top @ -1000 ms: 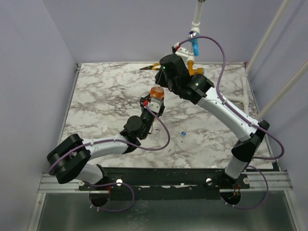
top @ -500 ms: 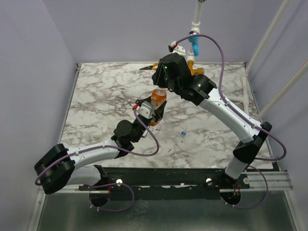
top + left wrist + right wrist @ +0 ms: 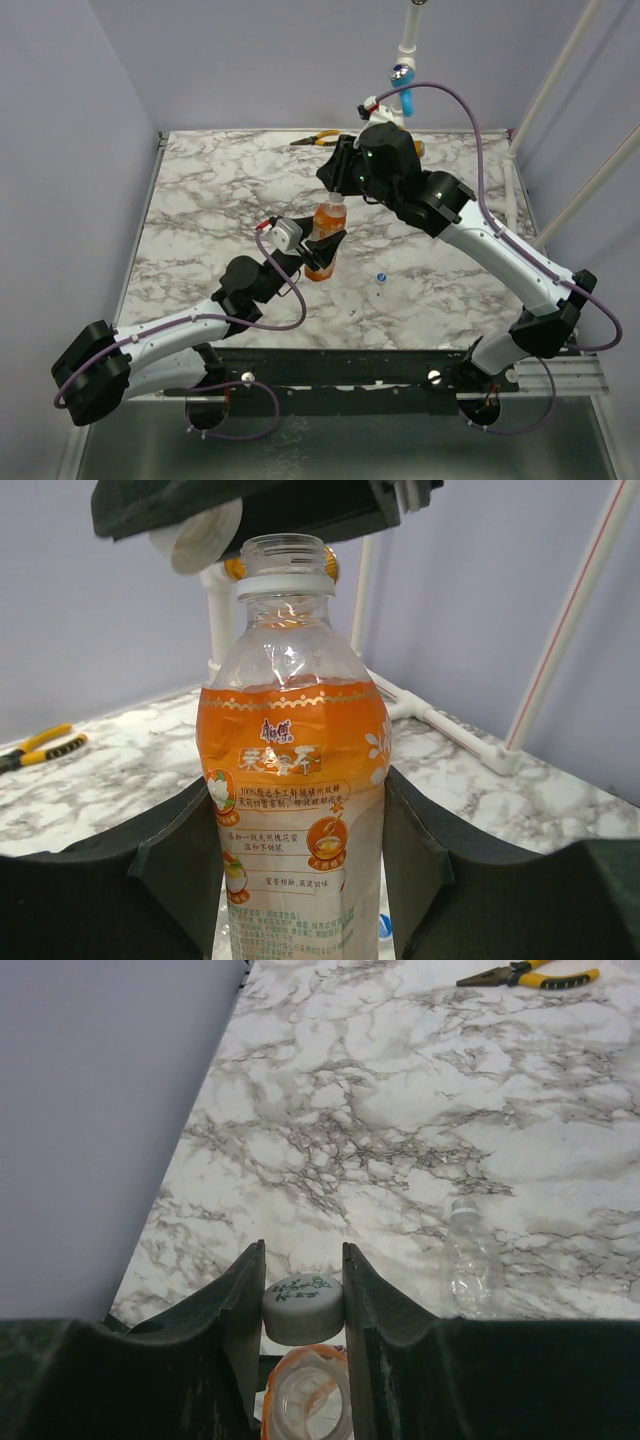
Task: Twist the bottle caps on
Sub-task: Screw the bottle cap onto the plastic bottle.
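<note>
Above marbled worktop (image 3: 200, 200), upright bottle (image 3: 290, 780) is gripped by left fingers (image 3: 170, 880); whitish cap (image 3: 302, 1308), pinched by right fingers (image 3: 240, 1300), is held just beside its neck.

Arms reach inward, both clamped: right jaws above left jaws.

The slim clear plastic bottle with an orange label (image 3: 325, 232) (image 3: 290, 780) is standing upright between the fingers of the left gripper (image 3: 318, 252) (image 3: 300, 880), over the marbled table top (image 3: 200, 200). The small whitish round plastic cap (image 3: 302, 1308) is sitting between the right gripper's (image 3: 336, 182) (image 3: 303, 1290) fingers, just above the bottle's open neck and slightly off to one side. The tiny blue round plastic cap (image 3: 382, 277) is lying on the table to the bottle's right. The yellow-handled metal pliers (image 3: 318, 140) (image 3: 530, 975) are lying near the far edge.
</note>
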### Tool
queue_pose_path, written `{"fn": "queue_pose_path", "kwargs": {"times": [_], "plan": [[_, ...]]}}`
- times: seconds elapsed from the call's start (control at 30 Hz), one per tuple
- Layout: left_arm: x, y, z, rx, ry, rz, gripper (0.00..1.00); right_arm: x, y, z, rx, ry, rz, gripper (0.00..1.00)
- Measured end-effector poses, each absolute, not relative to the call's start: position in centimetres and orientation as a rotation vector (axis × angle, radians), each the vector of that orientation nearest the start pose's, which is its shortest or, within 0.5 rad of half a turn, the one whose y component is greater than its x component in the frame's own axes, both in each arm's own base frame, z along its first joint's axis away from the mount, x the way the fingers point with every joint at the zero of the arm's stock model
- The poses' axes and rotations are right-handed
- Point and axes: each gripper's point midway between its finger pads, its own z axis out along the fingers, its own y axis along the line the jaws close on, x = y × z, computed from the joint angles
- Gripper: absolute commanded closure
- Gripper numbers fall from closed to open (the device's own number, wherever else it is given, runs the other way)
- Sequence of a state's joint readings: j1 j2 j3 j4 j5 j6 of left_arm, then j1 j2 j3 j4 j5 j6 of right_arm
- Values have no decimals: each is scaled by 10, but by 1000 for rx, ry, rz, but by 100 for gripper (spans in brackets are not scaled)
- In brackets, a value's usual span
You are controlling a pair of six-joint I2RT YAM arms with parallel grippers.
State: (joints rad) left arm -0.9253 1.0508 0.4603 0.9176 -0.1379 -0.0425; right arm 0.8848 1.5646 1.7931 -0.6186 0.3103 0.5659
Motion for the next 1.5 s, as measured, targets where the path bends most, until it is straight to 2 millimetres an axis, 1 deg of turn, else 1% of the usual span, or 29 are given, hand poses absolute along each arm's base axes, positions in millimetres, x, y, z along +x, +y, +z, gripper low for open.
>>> {"fn": "queue_pose_path", "kwargs": {"times": [0.03, 0.13, 0.2, 0.3, 0.47, 0.57, 0.7, 0.8, 1.07, 1.33, 1.5], "plan": [[240, -287, 291, 450, 1227, -792, 73, 313, 335, 367, -120, 1986, 669, 80], [237, -282, 291, 446, 1241, -848, 73, 305, 331, 371, -143, 1961, 701, 79], [233, -277, 293, 440, 1245, -894, 73, 299, 328, 370, -158, 1949, 720, 79], [224, -273, 299, 436, 1233, -967, 73, 294, 328, 367, -179, 1933, 753, 79], [210, -280, 300, 473, 1231, -1067, 73, 289, 337, 364, -210, 1923, 807, 79], [205, -284, 299, 491, 1237, -1115, 73, 286, 342, 371, -226, 1904, 849, 79], [204, -284, 302, 484, 1230, -1146, 73, 282, 347, 382, -240, 1873, 908, 78], [206, -280, 308, 461, 1209, -1162, 73, 277, 347, 389, -251, 1846, 943, 77], [208, -276, 318, 430, 1176, -1201, 73, 267, 345, 391, -281, 1791, 993, 76], [214, -274, 320, 402, 1170, -1234, 73, 265, 347, 393, -308, 1740, 1011, 75], [214, -273, 325, 388, 1152, -1262, 73, 263, 346, 400, -320, 1701, 1029, 74]]}}
